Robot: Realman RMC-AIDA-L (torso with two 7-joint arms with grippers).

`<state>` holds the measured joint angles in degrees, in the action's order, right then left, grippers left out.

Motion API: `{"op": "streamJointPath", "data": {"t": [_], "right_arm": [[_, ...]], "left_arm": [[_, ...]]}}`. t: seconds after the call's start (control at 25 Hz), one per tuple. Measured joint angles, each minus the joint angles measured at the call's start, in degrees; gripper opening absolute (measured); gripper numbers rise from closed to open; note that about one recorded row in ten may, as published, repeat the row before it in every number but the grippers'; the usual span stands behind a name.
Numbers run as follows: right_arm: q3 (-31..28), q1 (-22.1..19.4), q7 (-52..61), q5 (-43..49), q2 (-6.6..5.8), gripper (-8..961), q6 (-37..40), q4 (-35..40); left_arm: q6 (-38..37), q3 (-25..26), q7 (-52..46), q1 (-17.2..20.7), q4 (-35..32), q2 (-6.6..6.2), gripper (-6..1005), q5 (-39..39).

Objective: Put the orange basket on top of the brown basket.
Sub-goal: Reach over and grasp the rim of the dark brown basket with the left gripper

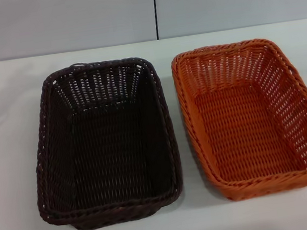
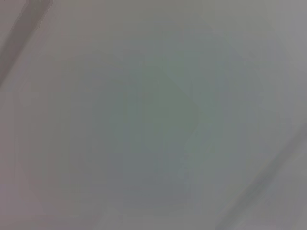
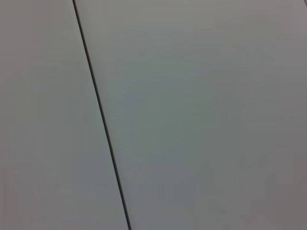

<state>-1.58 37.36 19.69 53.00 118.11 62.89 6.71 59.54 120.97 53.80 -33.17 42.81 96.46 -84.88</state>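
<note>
Clearly the task is not yet begun: the orange basket (image 1: 257, 117) stands on the white table (image 1: 12, 169) just beside the brown basket (image 1: 104, 142), on its right. No claw shows, so its opening I cannot tell. Next, a claw must reach the orange rim

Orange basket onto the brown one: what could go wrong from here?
1. The orange basket sits right beside the brown basket, rims nearly touching; gripping that near rim could nudge the brown one across the table.
2. Both look similar in size, so the orange one may sit tilted or catch on the brown rim.
3. Neither arm shows in any view; the wrist views show only blank panels, so no close-up guidance for the approach yet.
</note>
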Motion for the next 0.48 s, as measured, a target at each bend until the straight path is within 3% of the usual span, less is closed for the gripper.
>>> {"op": "streamJointPath", "data": {"t": [0.08,0.16,0.28,0.32,0.36,0.48], "right_arm": [[0.0,-0.03,0.0,-0.01,-0.06,653,-0.6,0.17],[-0.02,0.03,0.01,-0.11,-0.29,653,-1.36,0.34],[-0.05,0.12,0.0,-0.66,-0.47,653,-1.93,0.42],[-0.09,0.18,0.0,-1.02,-0.64,653,-2.15,0.49],[-0.1,0.21,0.0,-1.43,-0.93,653,-2.38,0.55],[-0.08,0.21,-0.01,-1.49,-1.33,653,-2.4,0.58]], "left_arm": [[5.56,0.2,-7.73,-0.3,5.16,-0.66,860,-8.85],[10.12,1.4,-13.84,0.09,11.6,0.12,860,-16.53],[16.42,4.43,-20.0,0.88,20.28,2.91,860,-26.05],[16.42,4.43,-20.0,0.88,20.28,2.91,860,-26.05],[22.58,6.74,-23.29,0.9,26.16,5.39,860,-33.18],[30.14,7.45,-26.68,0.28,32.6,8.24,860,-41.39]]}}
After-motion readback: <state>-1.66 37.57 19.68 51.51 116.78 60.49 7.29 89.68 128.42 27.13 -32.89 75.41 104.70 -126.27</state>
